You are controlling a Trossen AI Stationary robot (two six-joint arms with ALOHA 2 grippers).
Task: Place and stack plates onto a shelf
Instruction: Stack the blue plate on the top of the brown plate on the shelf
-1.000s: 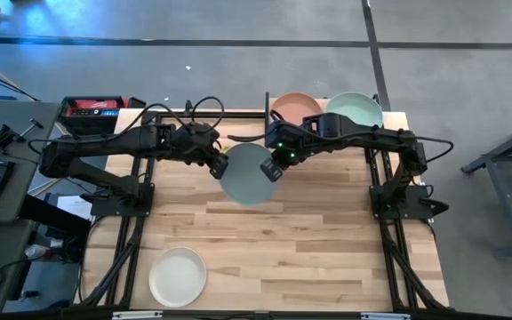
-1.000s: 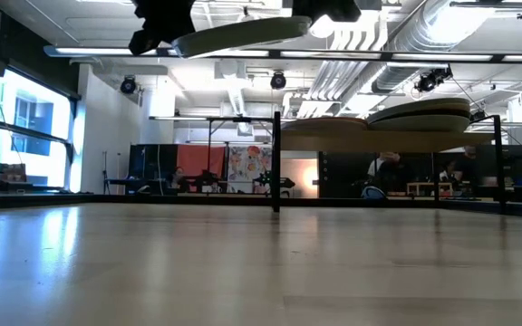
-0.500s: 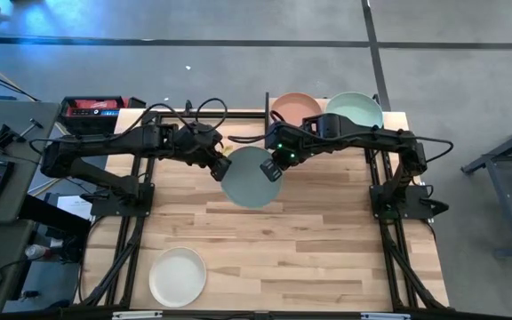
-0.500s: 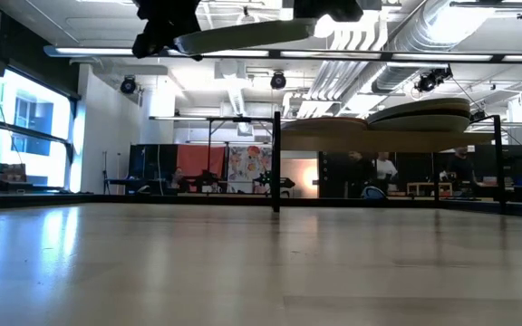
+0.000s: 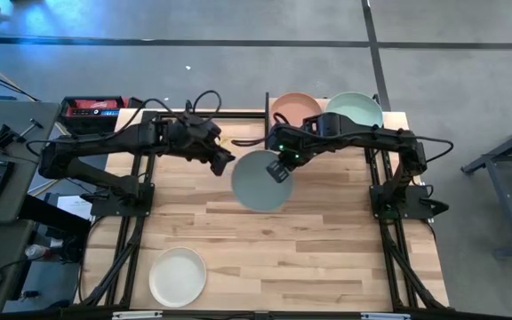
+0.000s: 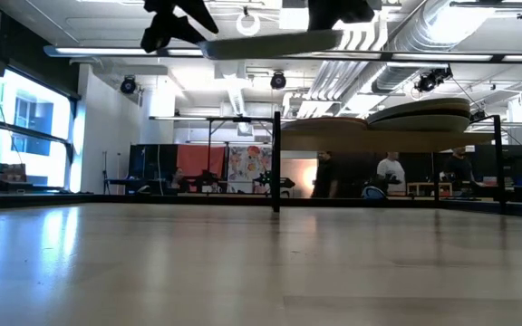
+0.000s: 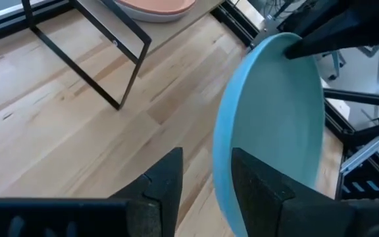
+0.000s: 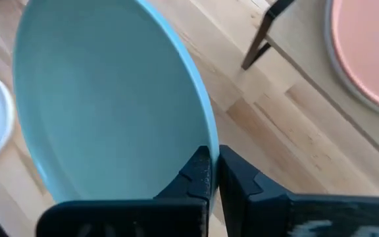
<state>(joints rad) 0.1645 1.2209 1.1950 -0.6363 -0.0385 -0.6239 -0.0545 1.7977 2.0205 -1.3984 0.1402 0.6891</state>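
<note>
Right pincer [image 5: 280, 169] clamped on rim of light blue plate [image 5: 261, 180], holding it in air above table [image 5: 327, 240] – plate roughly level in low view. Left pincer [image 5: 224, 164] partly open at plate's opposite edge, rim between fingers, no grip. Shelf [image 5: 389, 120] carries pink plate [image 5: 293, 107] and mint green plate [image 5: 356, 108] side by side. White plate [image 5: 177, 276] lies on table near front-left corner
</note>
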